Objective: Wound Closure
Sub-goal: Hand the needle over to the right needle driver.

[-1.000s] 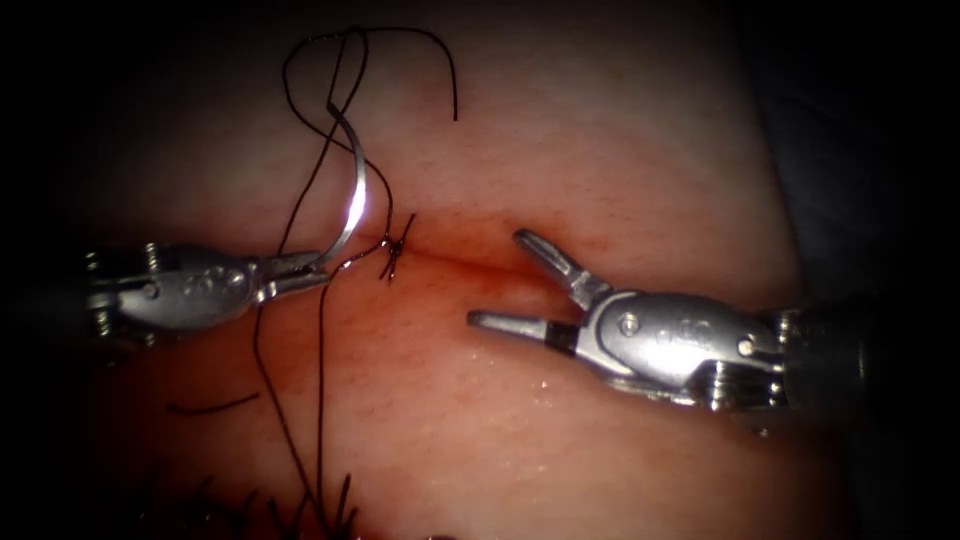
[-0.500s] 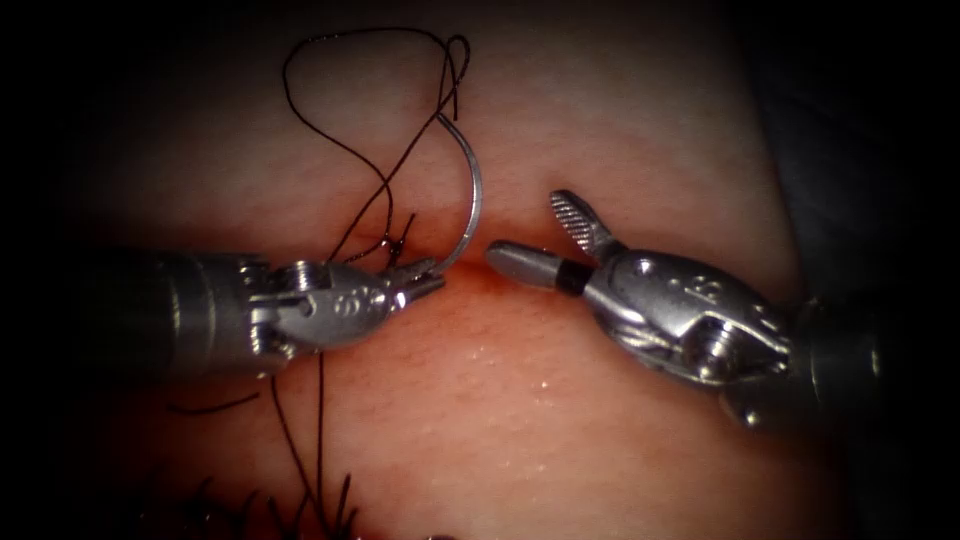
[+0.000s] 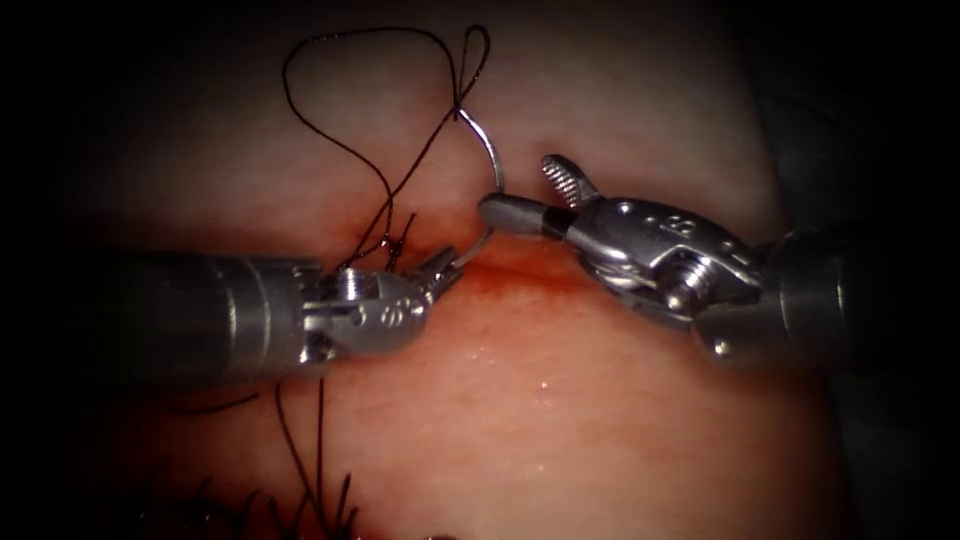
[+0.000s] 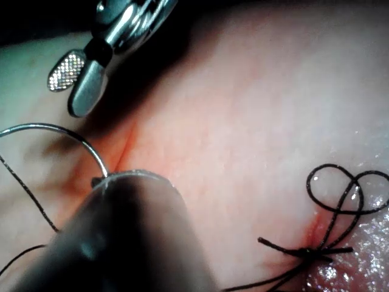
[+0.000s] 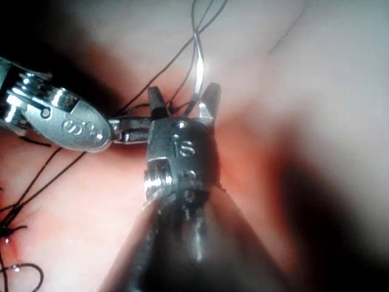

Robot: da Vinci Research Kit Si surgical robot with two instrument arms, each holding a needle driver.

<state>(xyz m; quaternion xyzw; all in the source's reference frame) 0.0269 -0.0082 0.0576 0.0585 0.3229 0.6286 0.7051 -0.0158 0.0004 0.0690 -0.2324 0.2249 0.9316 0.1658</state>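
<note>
In the endoscope view the left tool (image 3: 440, 270) is coming in from the left of the frame and is clenching the curved needle (image 3: 492, 165) near one end of its curve, just above the cut (image 3: 530, 268) at the centre of the frame. The needle is arcing up and to the right from those fingers, clear of the tissue (image 3: 560, 420), and ending at upper centre, where the dark thread (image 3: 345, 150) is joining it. The right tool (image 3: 530, 195) is reaching in from the right with its fingers spread, one on either side of the needle's mid-curve, not yet closed on it; the right wrist view is showing the same wire standing between the parted fingers (image 5: 209, 100). So the needle's long axis is running upward between the two tools, with the left holding it and the right nearest its middle. The thread is looping across the upper left and trailing down past a tied knot (image 3: 395, 240) at the cut's left end, where red fluid (image 3: 520, 280) is staining the tissue.
</note>
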